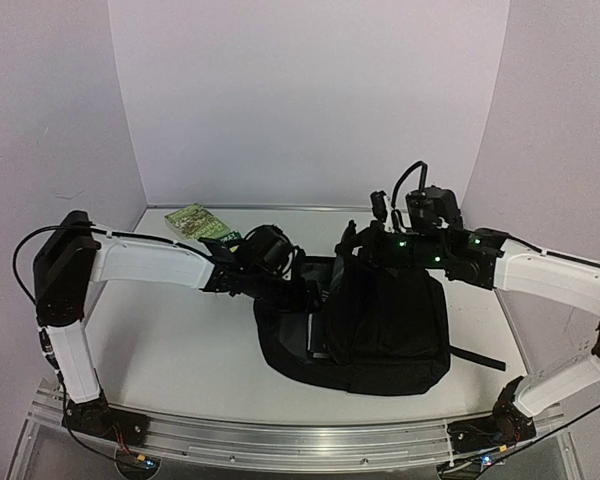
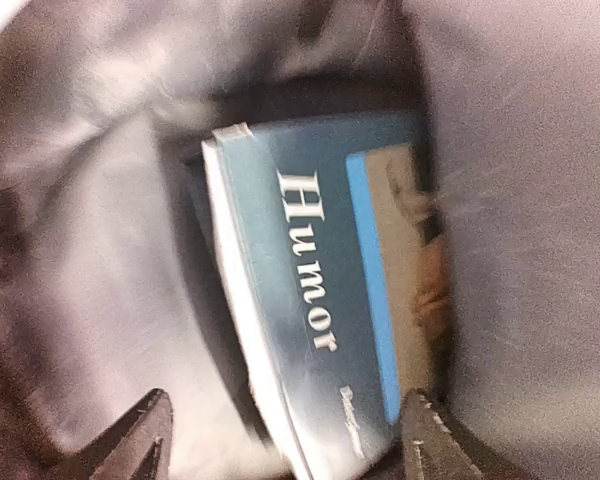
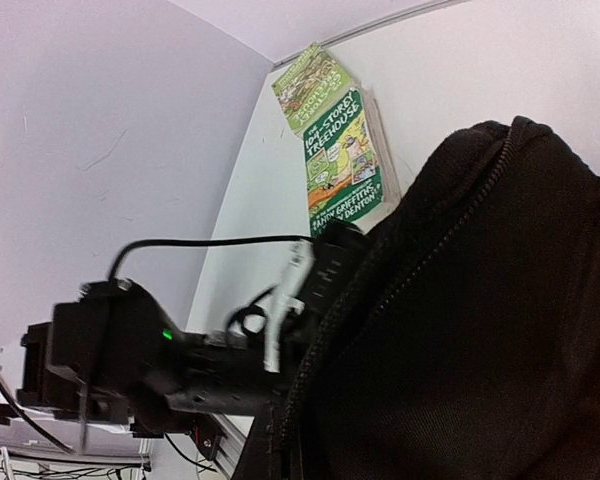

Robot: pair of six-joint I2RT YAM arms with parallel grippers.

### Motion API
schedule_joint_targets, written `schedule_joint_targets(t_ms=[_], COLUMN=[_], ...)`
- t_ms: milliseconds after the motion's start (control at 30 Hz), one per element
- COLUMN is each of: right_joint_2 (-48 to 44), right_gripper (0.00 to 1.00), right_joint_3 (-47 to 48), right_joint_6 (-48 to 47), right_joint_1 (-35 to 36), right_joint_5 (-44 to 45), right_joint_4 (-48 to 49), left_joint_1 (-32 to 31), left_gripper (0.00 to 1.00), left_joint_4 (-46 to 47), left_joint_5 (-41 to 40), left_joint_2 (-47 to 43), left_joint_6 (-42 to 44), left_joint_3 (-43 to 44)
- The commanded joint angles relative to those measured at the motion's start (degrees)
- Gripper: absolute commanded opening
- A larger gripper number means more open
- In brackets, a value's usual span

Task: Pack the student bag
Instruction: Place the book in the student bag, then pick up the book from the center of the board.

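While left pincer (image 2: 285, 445) gapes wide around the loose Humor book (image 2: 310, 290) inside the student bag (image 1: 390, 330), right pincer (image 1: 365, 243), apparently shut on the rim, may slip and collapse the mouth.

Robot lab test cell: a white counter (image 1: 180, 340) boxed in on 3 sides by plain pale backdrop walls (image 1: 300, 100), w/ an aluminium rail (image 1: 280, 440) along the near edge. Left arm (image 1: 145, 262) & right arm (image 1: 560, 280) have their bases on that rail, w/ black cables (image 1: 20, 262) looping off them & green status LEDs (image 1: 401, 241) lit. Right wrist view shows more wiring (image 3: 20, 440) past the counter's edge.
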Motion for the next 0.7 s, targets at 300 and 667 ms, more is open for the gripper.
schedule_joint_targets(t_ms=[300, 667], right_joint_2=[-9.3, -4.69], right_gripper=[0.0, 0.1], right_joint_3=[-11.31, -16.04], right_joint_6=[-1.42, -2.46], right_joint_1=[-4.88, -13.11], right_joint_5=[14.52, 18.6], right_joint_4=[-16.04, -17.29], left_joint_1=[15.94, 30.64], left_gripper=[0.95, 0.96], left_joint_4=[-9.44, -7.54], left_joint_5=[2.94, 12.66], left_joint_2=[-23.84, -24.68], left_joint_6=[1.24, -0.43], left_joint_3=[-6.19, -10.58])
